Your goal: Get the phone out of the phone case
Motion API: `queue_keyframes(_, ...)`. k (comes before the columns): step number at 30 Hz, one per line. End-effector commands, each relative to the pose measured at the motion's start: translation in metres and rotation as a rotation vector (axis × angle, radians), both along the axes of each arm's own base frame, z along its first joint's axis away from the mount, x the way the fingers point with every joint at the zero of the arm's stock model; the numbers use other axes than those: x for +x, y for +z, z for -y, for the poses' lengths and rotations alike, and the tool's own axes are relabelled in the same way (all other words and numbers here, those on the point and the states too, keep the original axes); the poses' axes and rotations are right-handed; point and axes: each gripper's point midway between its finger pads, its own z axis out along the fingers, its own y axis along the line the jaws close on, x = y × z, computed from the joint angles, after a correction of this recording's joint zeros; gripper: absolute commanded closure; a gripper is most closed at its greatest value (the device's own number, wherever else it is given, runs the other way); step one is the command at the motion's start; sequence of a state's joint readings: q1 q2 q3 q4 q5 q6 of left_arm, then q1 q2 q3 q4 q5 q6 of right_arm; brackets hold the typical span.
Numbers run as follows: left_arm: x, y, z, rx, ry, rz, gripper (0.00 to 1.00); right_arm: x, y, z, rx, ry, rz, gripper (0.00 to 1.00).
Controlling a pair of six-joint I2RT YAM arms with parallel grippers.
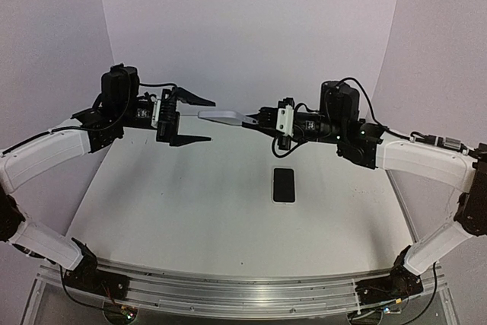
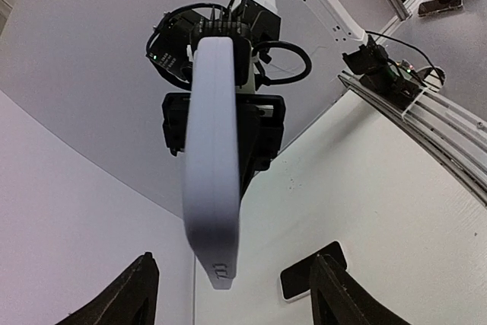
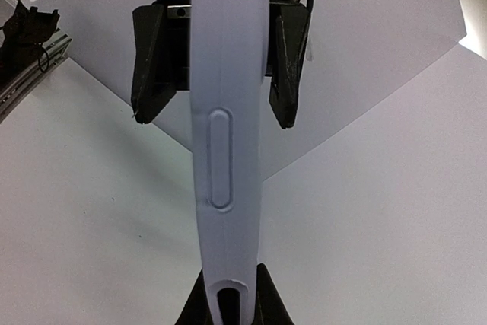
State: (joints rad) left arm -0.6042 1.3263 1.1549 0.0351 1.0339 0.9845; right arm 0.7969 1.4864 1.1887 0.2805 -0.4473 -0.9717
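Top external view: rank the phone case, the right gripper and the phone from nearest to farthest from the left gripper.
1. phone case: its free end sits at the left gripper, between open jaws.
2. right gripper: just to the right, clamped on the case's other end.
3. phone: flat on the table, lower right.

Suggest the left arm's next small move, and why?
Probably close the left fingers on the case: the right fingers hold it aloft, shut on one end, and its free end sits between the open left fingers. The phone already lies on the table.
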Motion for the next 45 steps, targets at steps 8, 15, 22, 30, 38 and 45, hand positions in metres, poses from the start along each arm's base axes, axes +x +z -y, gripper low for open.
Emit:
queue_keyframes(8, -0.016, 0.027, 0.014, -0.125, -0.068, 0.126, 0.6, -0.001, 0.052, -0.01, 0.128, 0.044, 0.09, 1.0)
queue_keyframes(15, -0.019, 0.027, 0.017, -0.134, -0.075, 0.144, 1.0, 0.005, 0.036, -0.016, 0.112, 0.035, 0.024, 1.0)
queue_keyframes(22, 0.004, -0.004, 0.016, -0.122, 0.072, 0.485, 1.0, 0.057, 0.028, 0.005, 0.232, -0.284, -0.308, 0.19)
queue_keyframes(30, 0.02, -0.031, 0.004, -0.272, 0.292, 1.075, 1.0, 0.061, 0.004, 0.056, 0.318, -0.311, -1.003, 0.02)
queue_keyframes(38, 0.007, -0.066, 0.007, -0.259, 0.21, 1.241, 1.0, 0.063, -0.029, 0.025, 0.354, -0.238, -1.595, 0.02)
queue_keyframes(45, 0.009, -0.074, 0.01, -0.253, 0.195, 1.257, 1.0, 0.055, -0.041, -0.009, 0.302, -0.183, -1.762, 0.07)
